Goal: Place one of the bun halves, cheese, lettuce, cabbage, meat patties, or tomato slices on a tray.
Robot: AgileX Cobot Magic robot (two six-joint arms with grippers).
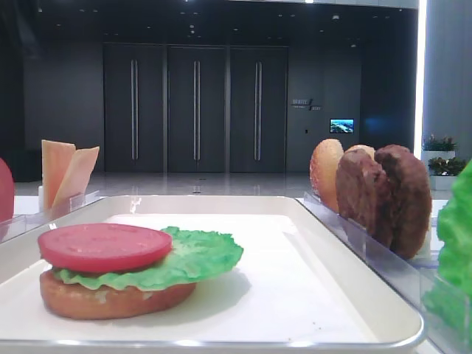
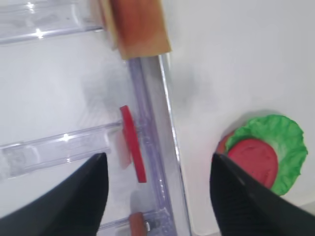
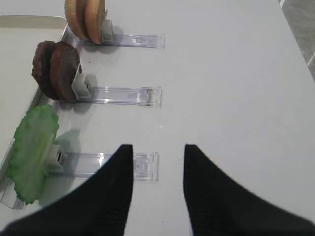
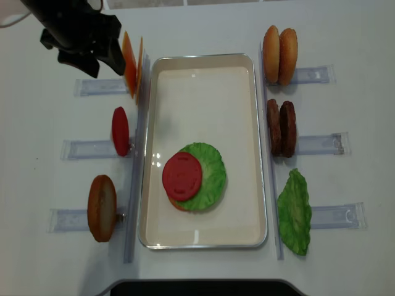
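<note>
A demo lobby or office hall: tall dark doors (image 1: 195, 109), polished floor (image 1: 184, 183), a small wall screen (image 1: 341, 125) behind the white worktop (image 4: 345, 37).

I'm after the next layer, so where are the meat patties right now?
In the overhead view the meat patties stand on edge in a clear rack just right of the tray, between the bun halves behind and the lettuce in front.

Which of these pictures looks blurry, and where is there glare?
The left wrist view is smeared: the standing tomato slice and the cheese have soft edges. The overhead view is sharp, with small bright glints on the tray rim. The right wrist view is crisp.
</note>
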